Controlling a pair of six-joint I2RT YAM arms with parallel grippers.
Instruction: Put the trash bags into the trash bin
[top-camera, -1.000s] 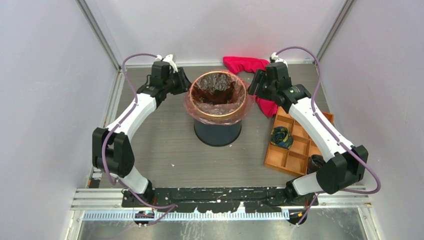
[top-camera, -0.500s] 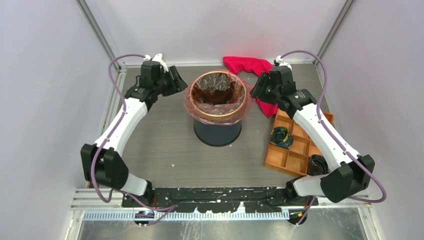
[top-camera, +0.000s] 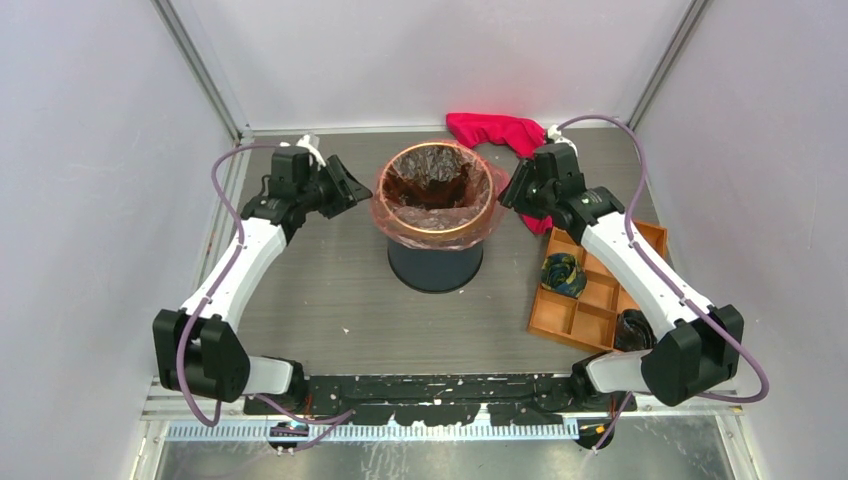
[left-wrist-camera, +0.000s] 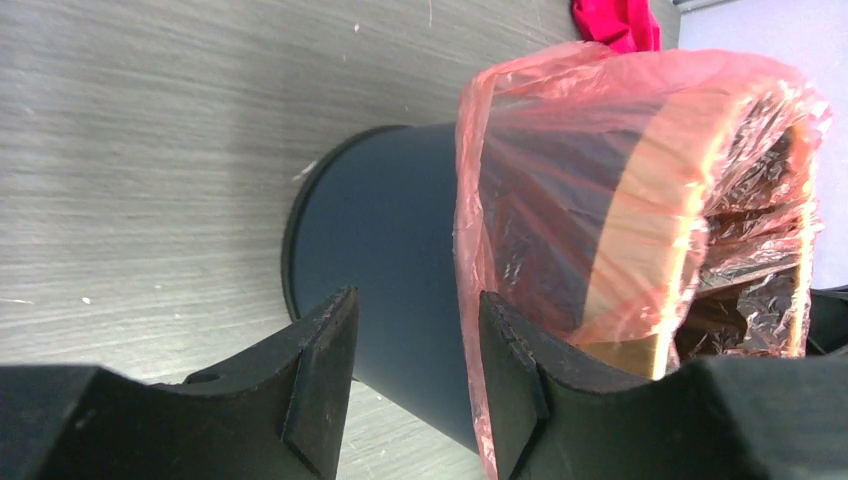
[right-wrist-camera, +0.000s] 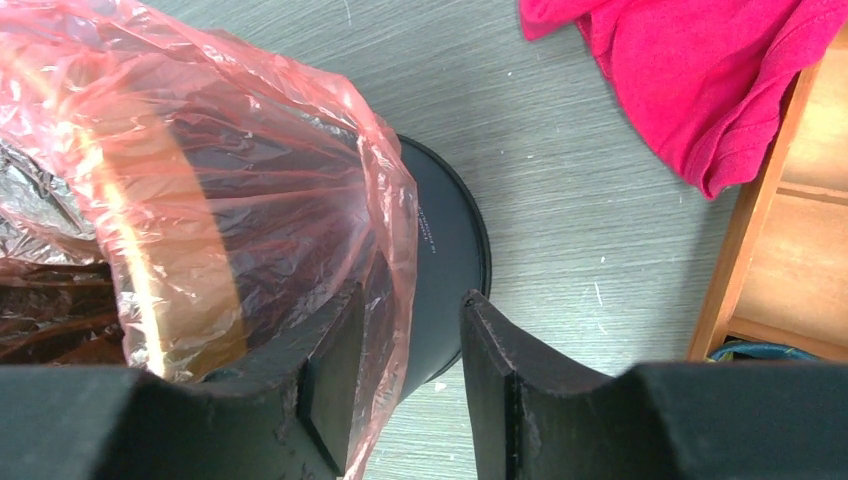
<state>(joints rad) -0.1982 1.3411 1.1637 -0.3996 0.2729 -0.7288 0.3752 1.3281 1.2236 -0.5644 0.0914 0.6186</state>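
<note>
Your left gripper (top-camera: 352, 188) sits left of centre in the overhead view, just beside the trash bin's (top-camera: 435, 265) rim. Its fingers are spread with nothing between them. In its wrist view the left gripper (left-wrist-camera: 415, 310) frames the bin's (left-wrist-camera: 390, 230) dark navy wall through the gap, and the bag's hem hangs by the right-hand finger (left-wrist-camera: 515, 390).

Your right gripper (top-camera: 508, 185) mirrors it on the bin's other side, its fingers parted too. In its wrist view the film edge drapes down across the gap of the right gripper (right-wrist-camera: 410, 300), against the left-hand finger (right-wrist-camera: 335, 385). You cannot tell whether it touches.

You see the translucent red-pink trash bag (top-camera: 440, 178) lining the bin in the middle of the grey table (top-camera: 330, 290). Its mouth is folded out over the gold rim, with wrinkled film (left-wrist-camera: 560, 200) part-way down the outside (right-wrist-camera: 200, 150).

A magenta cloth (top-camera: 495, 130) lies at upper right, behind the bin. It lies next to the orange compartment tray (top-camera: 545, 320) at the right.
</note>
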